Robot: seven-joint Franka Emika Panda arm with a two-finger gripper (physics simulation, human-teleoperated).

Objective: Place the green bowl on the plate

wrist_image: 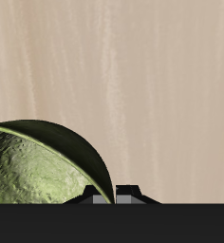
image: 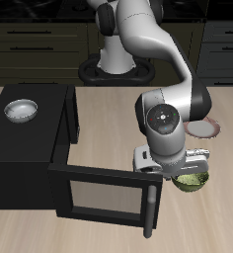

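Note:
The green bowl [image: 193, 182] is yellow-green and mottled, near the table's front edge, right under my gripper [image: 194, 170]. The gripper is shut on the bowl's rim. In the wrist view the bowl [wrist_image: 36, 169] fills one side, with its dark rim running to the gripper [wrist_image: 114, 195] and bare wooden table behind it. I cannot tell whether the bowl is off the table. The plate [image: 211, 127], white with a pinkish-brown rim, lies farther back on the table. The arm hides a small part of it.
A black cabinet [image: 30, 148] stands beside the arm, with a silver-white bowl [image: 20, 110] on its top. Its door [image: 107, 191] hangs open toward the table's front, close to the gripper. The robot's base [image: 118, 59] is at the back.

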